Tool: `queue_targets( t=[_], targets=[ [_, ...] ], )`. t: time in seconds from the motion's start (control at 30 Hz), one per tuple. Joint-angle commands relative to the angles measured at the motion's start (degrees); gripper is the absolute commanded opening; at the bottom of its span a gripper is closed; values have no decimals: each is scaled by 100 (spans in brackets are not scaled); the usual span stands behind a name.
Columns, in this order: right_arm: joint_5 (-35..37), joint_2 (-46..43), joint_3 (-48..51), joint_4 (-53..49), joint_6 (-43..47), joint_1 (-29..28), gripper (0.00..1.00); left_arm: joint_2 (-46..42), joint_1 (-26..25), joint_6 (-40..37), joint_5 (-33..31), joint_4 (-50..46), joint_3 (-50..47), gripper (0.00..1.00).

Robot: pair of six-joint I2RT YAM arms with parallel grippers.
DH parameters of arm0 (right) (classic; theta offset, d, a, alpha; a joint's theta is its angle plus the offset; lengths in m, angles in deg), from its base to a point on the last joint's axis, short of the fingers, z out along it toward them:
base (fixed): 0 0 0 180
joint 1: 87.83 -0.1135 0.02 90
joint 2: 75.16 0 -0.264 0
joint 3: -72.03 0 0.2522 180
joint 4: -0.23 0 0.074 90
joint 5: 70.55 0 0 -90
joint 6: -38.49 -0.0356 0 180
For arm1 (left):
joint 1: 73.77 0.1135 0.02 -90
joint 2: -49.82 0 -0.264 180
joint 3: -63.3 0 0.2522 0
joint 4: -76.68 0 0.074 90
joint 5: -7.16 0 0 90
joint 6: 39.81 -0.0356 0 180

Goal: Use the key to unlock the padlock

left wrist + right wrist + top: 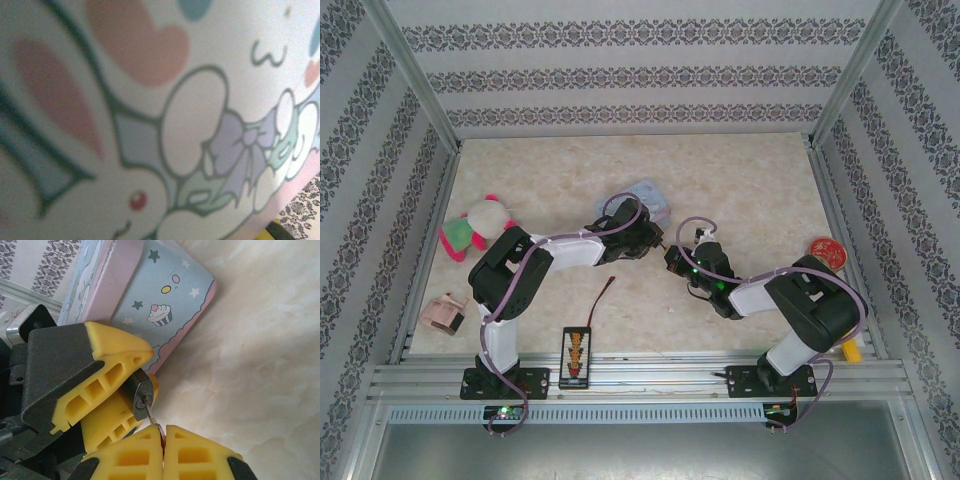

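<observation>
Both closed: left gripper [146, 371] clamps padlock [140, 399], right gripper [163, 433] pinches key [150, 413] at its keyhole.

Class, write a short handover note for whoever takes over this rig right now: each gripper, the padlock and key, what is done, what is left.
Left gripper: shut on the padlock, held close to the light-blue tin.
Right gripper: shut on the key.
Done: both things are gripped, and the key's tip sits at the keyhole, apparently inserted.
Left: turn the key and free the shackle. The shackle is hidden by the fingers, so check it.
</observation>
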Motion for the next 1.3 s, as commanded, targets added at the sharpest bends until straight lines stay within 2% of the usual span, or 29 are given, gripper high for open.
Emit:
queue_targets(
  t=[0.0, 0.47, 0.8, 1.13, 1.27],
  targets=[
    [-53, 212, -20, 260, -227, 53, 0, 111, -100, 517, 791, 57, -120, 3],
    [-279, 396, -19, 432, -515, 58, 0, 194, -103, 461, 874, -41, 33, 3],
    [-709, 157, -397, 70, 201, 146, 0, 216, -121, 260, 984, -275, 121, 3],
    [-1249, 379, -577, 37, 88, 743, 0, 207, -156, 126, 1100, -406, 104, 3],
    [-1433, 532, -698, 19, 146, 781, 0, 203, -165, 108, 1112, -402, 86, 3]
  ],
)
